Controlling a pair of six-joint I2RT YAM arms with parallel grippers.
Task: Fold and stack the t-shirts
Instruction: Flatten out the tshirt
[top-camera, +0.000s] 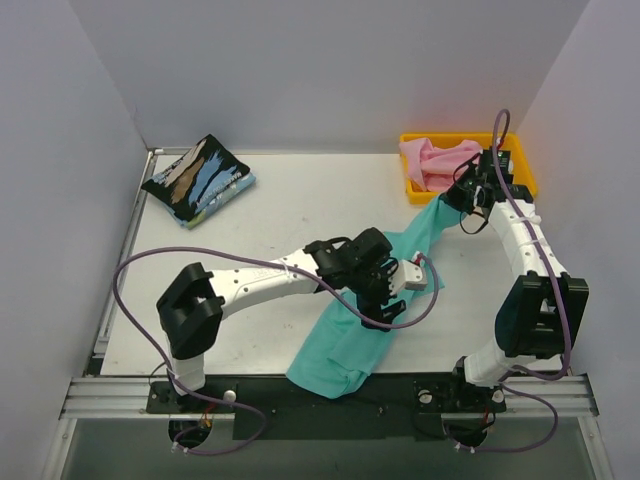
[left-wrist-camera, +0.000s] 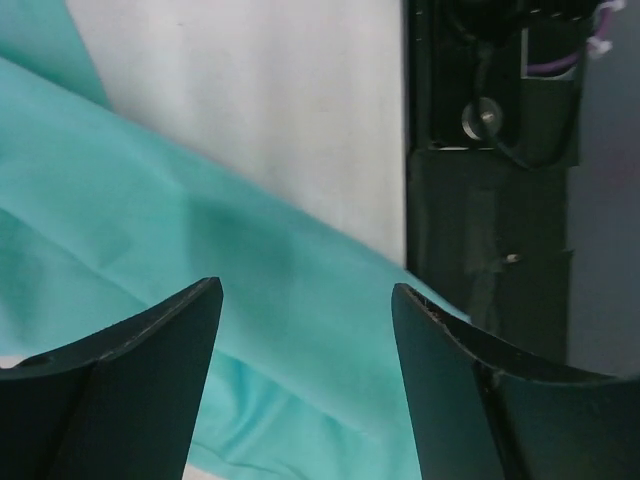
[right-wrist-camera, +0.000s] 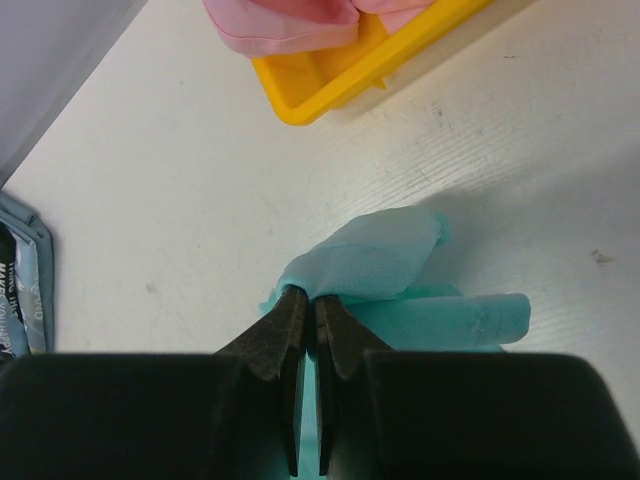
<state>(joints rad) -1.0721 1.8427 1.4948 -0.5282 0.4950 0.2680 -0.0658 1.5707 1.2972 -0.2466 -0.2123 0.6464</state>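
1. While the right gripper (right-wrist-camera: 310, 297) has its fingers pressed together on a bunched fold of the teal-green t-shirt (top-camera: 345, 350), the left gripper (left-wrist-camera: 305, 290) stands spread wide with nothing between its fingers.
2. That teal-green t-shirt lies as a long, crumpled band on the bench (top-camera: 290, 200). It runs from about the middle of the near edge, where its wider end reaches the black rail, slanting up toward the far right corner.
3. Its pinched end is narrow and gathered, and it is held just beside the near wall of the yellow tray (right-wrist-camera: 330, 85).
4. Over the middle of the band, a little right of the bench's centre, hangs the left gripper. In its wrist view teal cloth shows beyond the gap between the fingers, but whether the tips touch the cloth cannot be told.
5. Sitting in the far right corner of the bench, the yellow tray holds the pink t-shirt (top-camera: 432, 160), which is heaped unfolded at the tray's left end.
6. Over in the far left corner lies the black t-shirt (top-camera: 198, 180) with blue, tan and white streaks, folded into a flat packet and well apart from both grippers.
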